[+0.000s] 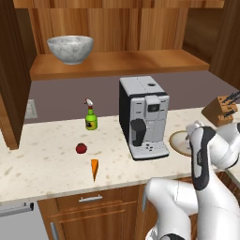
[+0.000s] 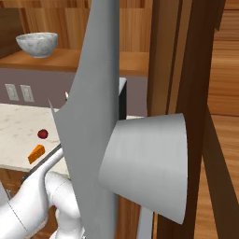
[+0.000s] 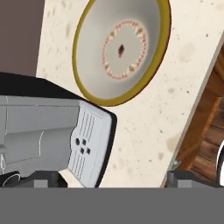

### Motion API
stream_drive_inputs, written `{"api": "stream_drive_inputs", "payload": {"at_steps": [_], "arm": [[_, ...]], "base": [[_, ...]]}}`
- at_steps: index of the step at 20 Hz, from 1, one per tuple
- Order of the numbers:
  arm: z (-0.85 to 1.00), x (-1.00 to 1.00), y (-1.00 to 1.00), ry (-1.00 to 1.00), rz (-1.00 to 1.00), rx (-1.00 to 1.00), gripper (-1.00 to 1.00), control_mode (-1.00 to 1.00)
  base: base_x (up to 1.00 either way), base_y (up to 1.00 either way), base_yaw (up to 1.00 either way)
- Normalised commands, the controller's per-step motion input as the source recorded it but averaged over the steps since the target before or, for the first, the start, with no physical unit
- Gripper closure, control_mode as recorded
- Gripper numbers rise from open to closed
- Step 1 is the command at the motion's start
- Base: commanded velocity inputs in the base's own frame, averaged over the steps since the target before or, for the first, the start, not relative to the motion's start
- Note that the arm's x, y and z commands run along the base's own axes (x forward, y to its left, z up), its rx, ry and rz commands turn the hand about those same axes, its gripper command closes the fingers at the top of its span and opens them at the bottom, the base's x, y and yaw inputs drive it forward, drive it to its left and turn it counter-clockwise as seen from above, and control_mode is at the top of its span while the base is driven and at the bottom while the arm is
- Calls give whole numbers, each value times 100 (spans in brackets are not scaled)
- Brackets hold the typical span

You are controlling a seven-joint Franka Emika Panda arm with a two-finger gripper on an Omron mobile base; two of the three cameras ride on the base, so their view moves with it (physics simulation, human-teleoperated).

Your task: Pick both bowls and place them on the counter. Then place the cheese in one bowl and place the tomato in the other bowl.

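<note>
The grey-white marbled bowl stands on the brown wooden shelf. On the counter, the shallow tan-rimmed bowl rests upright just right of the coffee machine, partly hidden by my arm in the left base view. My gripper hangs above it, open, with its fingertips spread wide and nothing between them. Left of the machine lie the dark-red tomato and, nearer the front edge, the orange cheese wedge.
A grey and black coffee machine stands mid-counter. A green spray bottle sits behind the tomato, and a knife block at the far right. In the hand view, the counter's front edge runs close beside the shallow bowl.
</note>
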Motion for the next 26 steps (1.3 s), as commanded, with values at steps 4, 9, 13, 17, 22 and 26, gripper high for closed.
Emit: {"api": "stream_drive_inputs", "payload": {"at_steps": [4, 9, 13, 17, 22, 26], "arm": [[52, -6, 38, -2, 0, -5, -100, -100], [51, -5, 39, -7, 0, -3, -100, -100], [50, -6, 33, -9, 0, 0, -100, -100], [49, -2, 33, -13, 0, 0, -100, -100], [50, -2, 26, -5, 0, 0, -100, -100], [51, -6, 25, 0, 0, 0, -100, -100]], "base": [[0, 0, 0], [0, 0, 0], [0, 0, 0], [0, 0, 0], [0, 0, 0], [0, 0, 0]]}}
